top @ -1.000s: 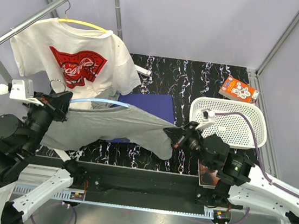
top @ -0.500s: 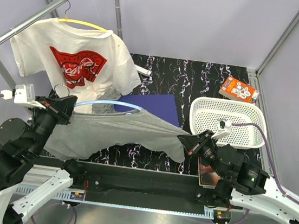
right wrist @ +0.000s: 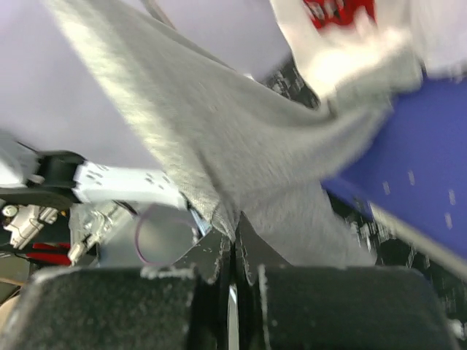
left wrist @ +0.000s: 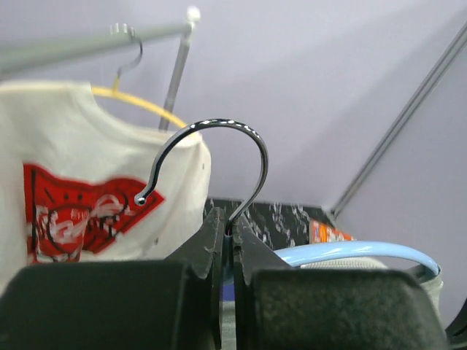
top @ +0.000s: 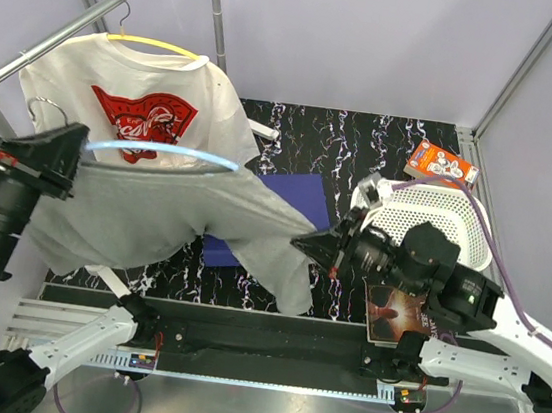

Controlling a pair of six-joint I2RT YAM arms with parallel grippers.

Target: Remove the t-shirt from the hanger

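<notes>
A grey t-shirt [top: 185, 210] hangs on a light blue hanger [top: 162, 151] with a metal hook [left wrist: 219, 146]. My left gripper [top: 66, 156] is shut on the base of that hook [left wrist: 230, 232] and holds the hanger high at the left. My right gripper [top: 309, 246] is shut on the grey shirt's cloth [right wrist: 233, 138], which is stretched between the two grippers above the table. The blue hanger arm shows in the left wrist view [left wrist: 350, 253].
A white t-shirt with a red print [top: 132, 108] hangs on a yellow hanger [top: 160, 46] on the metal rack [top: 88, 17]. A blue folder [top: 282, 202], a white basket [top: 456, 214], an orange box [top: 440, 164] and a card [top: 393, 317] lie on the black marbled table [top: 364, 142].
My left gripper has lifted the hanger up and to the left. My right gripper has moved up with the shirt's cloth, drawing it taut.
</notes>
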